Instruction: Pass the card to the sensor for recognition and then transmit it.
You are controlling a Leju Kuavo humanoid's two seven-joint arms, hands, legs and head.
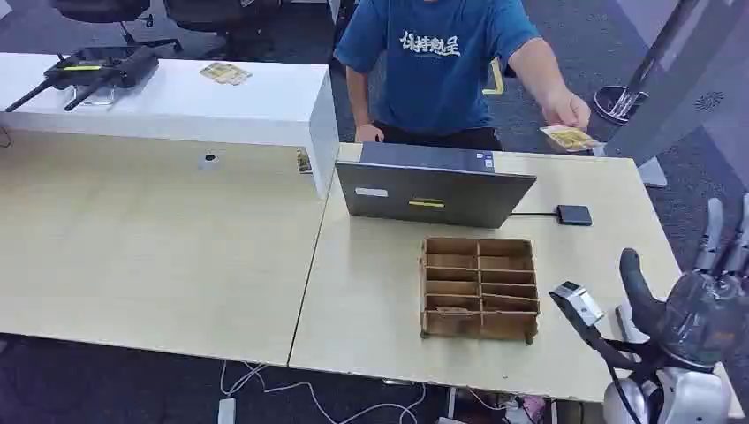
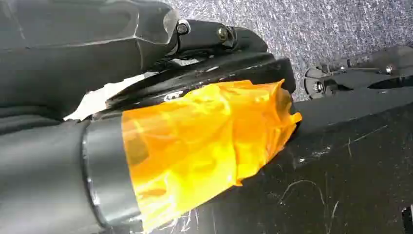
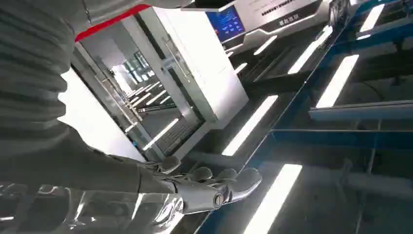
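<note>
Holding a yellowish card [image 1: 568, 137] over the far right edge of the table [image 1: 177, 256], a person's hand [image 1: 565, 110] is stretched out from a body in a blue shirt [image 1: 437, 62] sitting behind the laptop [image 1: 433, 187]. That card is well beyond the robot's right hand [image 1: 707, 283], farther from the robot and somewhat to its left, with the table's right end between them. The right hand is raised near the near right corner of the table, its fingers [image 1: 714, 231] straight up and spread apart, the thumb [image 1: 638, 284] standing off to one side, and nothing is in it. In the right wrist view the same hand [image 3: 195, 187] shows extended fingertips against ceiling lights.

The small black sensor box [image 1: 574, 215] lies flat on the table, between the card and the right hand, cabled toward the laptop. To the left of the right hand sits a wooden divided tray [image 1: 480, 287], just nearer the robot than the laptop. More cards [image 1: 224, 73] lie on a white counter [image 1: 265, 110] far off to the left, beside black devices with antennas [image 1: 93, 71].

The left wrist view shows orange tape [image 2: 204, 146] wrapped on a dark part above grey carpet; whether the left hand is apart or closed cannot be told.
</note>
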